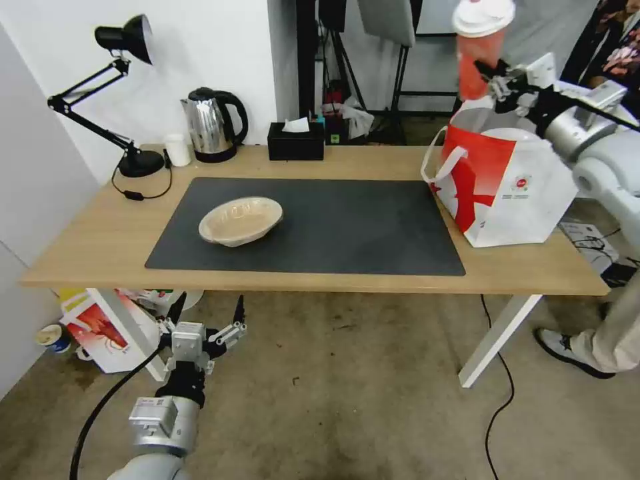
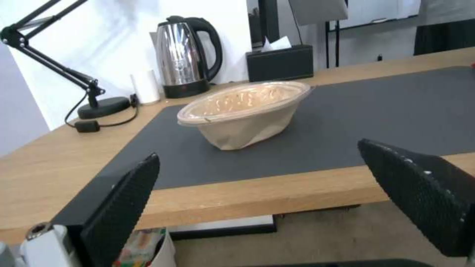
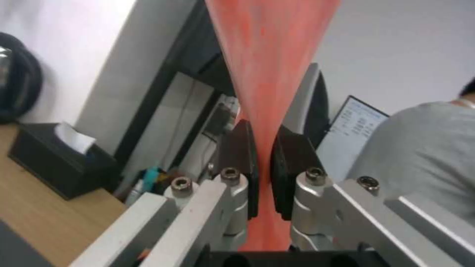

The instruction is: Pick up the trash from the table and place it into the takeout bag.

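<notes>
My right gripper [image 1: 492, 79] is shut on a red translucent drink cup [image 1: 477, 50] with a white lid, holding it in the air above the open top of the white and red takeout bag [image 1: 513, 180] at the table's right end. In the right wrist view the pads [image 3: 241, 163] squeeze the cup's [image 3: 269, 55] red wall flat. A shallow beige oval bowl [image 1: 240, 220] sits on the dark grey mat [image 1: 347, 227], left of centre. My left gripper [image 1: 208, 308] is held open just in front of the table's [image 1: 93, 247] front edge; the bowl [image 2: 245, 111] lies beyond its fingers [image 2: 124, 200].
A steel kettle [image 1: 212, 125], a small white cup [image 1: 177, 149], a black desk lamp [image 1: 127, 100] and a black tissue box [image 1: 296, 140] line the back edge. A smaller red-and-white bag [image 1: 100, 333] stands under the table's left end. A person's leg [image 1: 600, 347] is at the right.
</notes>
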`<state>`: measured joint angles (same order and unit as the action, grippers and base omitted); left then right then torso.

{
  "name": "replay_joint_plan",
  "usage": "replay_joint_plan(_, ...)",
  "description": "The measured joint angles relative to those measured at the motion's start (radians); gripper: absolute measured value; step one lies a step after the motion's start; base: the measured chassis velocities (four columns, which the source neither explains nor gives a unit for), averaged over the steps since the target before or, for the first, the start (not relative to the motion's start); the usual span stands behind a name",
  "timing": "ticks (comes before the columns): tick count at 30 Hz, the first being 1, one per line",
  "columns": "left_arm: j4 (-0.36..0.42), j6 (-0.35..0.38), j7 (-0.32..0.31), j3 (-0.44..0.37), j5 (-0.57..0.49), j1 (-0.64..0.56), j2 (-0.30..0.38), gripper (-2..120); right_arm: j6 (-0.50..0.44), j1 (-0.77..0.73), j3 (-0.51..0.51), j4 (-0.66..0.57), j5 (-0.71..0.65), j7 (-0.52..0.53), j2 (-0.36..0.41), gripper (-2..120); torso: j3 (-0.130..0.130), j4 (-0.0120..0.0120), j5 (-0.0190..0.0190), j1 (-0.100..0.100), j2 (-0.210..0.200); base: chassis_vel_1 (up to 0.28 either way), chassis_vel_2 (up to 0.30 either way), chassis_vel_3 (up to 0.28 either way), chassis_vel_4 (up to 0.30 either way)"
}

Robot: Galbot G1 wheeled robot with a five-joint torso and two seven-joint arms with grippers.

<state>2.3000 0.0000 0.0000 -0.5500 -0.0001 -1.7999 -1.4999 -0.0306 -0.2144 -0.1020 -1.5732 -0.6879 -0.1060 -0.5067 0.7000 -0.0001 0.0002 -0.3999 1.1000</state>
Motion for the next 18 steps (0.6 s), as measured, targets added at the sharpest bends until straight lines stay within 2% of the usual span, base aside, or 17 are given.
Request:
replay_joint_plan(9,0.000,0.000,0.000,0.000,0.000,0.000,0.000,100,-0.022,-0.045,0.078,0.073,0.054,-0.011,0.014,4,0.000,0.0000,-0.0002,0.000,0.000,0.000,0.000,0.000,0.000)
replay_joint_plan(18,0.000,0.000,0.000,0.000,0.000,0.000,0.000,100,-0.031,-0.081,0.125,0.186,0.153,-0.007,-0.025,4,0.000,0.0001,-0.0002,0.000,0.000,0.000,0.000,0.000,0.000)
